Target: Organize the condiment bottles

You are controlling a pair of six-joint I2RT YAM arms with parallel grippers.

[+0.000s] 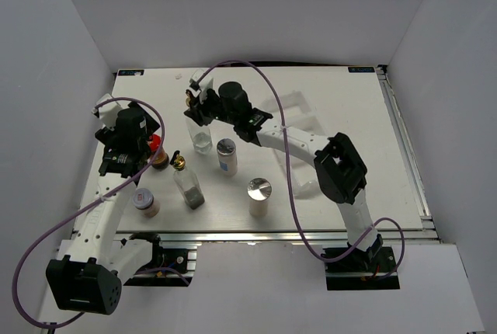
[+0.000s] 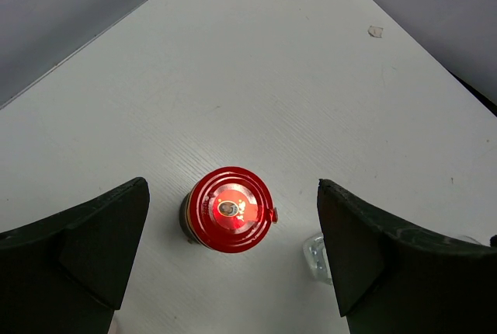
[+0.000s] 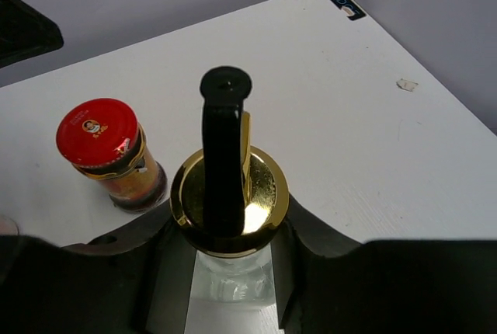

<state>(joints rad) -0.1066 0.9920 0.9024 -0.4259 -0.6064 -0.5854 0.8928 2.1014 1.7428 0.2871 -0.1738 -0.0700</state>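
Right gripper (image 3: 231,268) was clenched on the first glass bottle (image 3: 262,193), one finger (image 3: 109,287) on each side just under the gold collar. Its black spout pointed up toward the wrist camera. From the top camera, this bottle (image 1: 202,138) stood upright on the table (image 1: 370,126), left of centre and toward the back, with the right gripper (image 1: 198,110) over its top.

Left gripper (image 2: 231,193) hung spread wide above the red-capped jar (image 2: 229,210). The jar sat between the fingers (image 2: 93,248) with table showing on both sides, so nothing was grasped. The jar (image 1: 158,153) was just left of the held bottle and apart from it; the right wrist view also showed it (image 3: 99,132) clear of the bottle.

Other pieces noted from above:
- The second glass bottle (image 1: 187,184) stood near the front of the red-capped jar, with dark contents low in the glass.
- The rear cylinder (image 1: 226,155) was just right of the held bottle and a little nearer the arms.
- The front cylinder (image 1: 259,196) was further right and forward, standing alone.
- The pale-lidded jar (image 1: 145,202) was at the front left, close beside the left arm.
- The plastic tray (image 1: 304,107) showed faintly at the back right, partly under the right arm; I could not make out its compartments.
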